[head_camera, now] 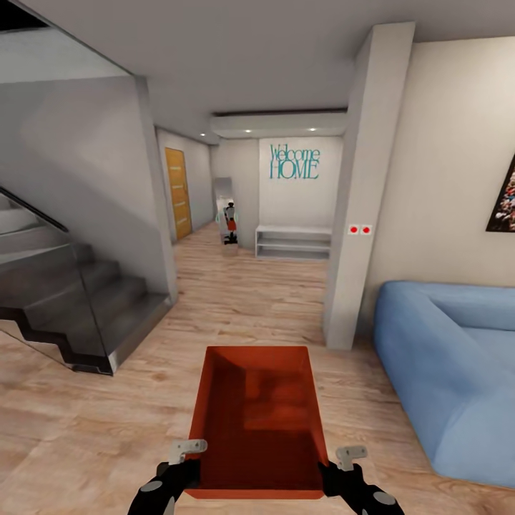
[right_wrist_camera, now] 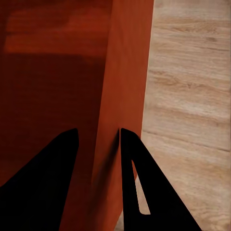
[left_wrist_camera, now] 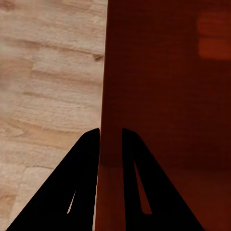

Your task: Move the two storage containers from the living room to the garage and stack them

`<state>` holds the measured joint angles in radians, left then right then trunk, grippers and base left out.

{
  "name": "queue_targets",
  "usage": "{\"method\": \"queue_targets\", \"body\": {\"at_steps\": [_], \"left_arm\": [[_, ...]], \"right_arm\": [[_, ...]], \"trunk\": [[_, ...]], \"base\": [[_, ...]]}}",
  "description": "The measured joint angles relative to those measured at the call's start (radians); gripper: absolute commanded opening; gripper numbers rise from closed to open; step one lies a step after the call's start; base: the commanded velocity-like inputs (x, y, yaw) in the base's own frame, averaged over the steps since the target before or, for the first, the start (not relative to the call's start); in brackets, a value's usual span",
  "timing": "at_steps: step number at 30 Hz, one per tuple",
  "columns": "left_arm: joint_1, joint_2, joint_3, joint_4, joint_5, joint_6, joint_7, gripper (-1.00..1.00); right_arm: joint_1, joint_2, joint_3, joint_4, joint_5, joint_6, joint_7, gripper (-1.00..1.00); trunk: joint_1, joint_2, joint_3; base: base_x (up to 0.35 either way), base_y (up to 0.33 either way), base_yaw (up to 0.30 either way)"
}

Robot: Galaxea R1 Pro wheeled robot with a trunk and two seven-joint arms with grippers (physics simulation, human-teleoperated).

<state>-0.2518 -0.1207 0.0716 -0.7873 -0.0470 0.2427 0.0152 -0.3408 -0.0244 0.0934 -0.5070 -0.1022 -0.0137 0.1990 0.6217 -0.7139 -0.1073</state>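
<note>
Leftmost in head view, dark staircase (head_camera: 79,300) w/ glass side panel, its upper steps cut off by frame edge; beyond it an orange door (head_camera: 177,193) down the hallway, seen at an angle. Mid-hall, small figure-like object (head_camera: 229,222) w/ red on it, too small & blurry to identify. "Welcome HOME" lettering (head_camera: 294,162) on back wall, white low shelf (head_camera: 293,242) under it. White pillar (head_camera: 361,186) carries two red dots, too small to tell what they are. Low centre, orange-red storage container (head_camera: 257,418) held up over wood plank floor (head_camera: 286,300), open side up, interior shadowed; whether a second bin is nested inside can't be told. Left gripper (head_camera: 187,458) at container's near-left corner, right gripper (head_camera: 342,461) at near-right; both arms cut off by bottom edge. Left wrist view: left gripper (left_wrist_camera: 110,137) has dark fingers (left_wrist_camera: 82,192) straddling the bin's side wall (left_wrist_camera: 163,96), one inside, one outside, clamped on it, planks beside. Right wrist view: right gripper (right_wrist_camera: 98,139) same, fingers (right_wrist_camera: 139,183) either side of opposite wall (right_wrist_camera: 125,72), gripping it. Far right, light-blue sofa (head_camera: 450,372) & framed picture (head_camera: 504,197), both cropped by frame edge.
</note>
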Motion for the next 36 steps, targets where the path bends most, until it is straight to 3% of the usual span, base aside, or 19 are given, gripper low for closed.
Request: {"method": "queue_targets", "body": {"at_steps": [4, 7, 36], "left_arm": [[0.000, 0.002, 0.004, 0.004, -0.002, 0.000, -0.001, -1.00], [0.000, 0.003, 0.005, 0.007, -0.002, 0.000, -0.002, -1.00], [0.000, 0.012, -0.009, 0.012, 0.011, -0.002, -0.003, -1.00]], "right_arm": [[0.000, -0.005, 0.044, 0.002, -0.041, 0.000, -0.019, -1.00], [0.000, -0.006, 0.054, 0.004, -0.049, 0.000, -0.025, -1.00], [0.000, -0.005, 0.056, 0.007, -0.052, 0.000, -0.026, -1.00]], "trunk": [[0.000, 0.000, 0.000], [0.000, 0.000, 0.000], [0.000, 0.000, 0.000]], "base": [[0.329, 0.000, 0.000], [0.329, 0.000, 0.000], [0.329, 0.000, 0.000]]}}
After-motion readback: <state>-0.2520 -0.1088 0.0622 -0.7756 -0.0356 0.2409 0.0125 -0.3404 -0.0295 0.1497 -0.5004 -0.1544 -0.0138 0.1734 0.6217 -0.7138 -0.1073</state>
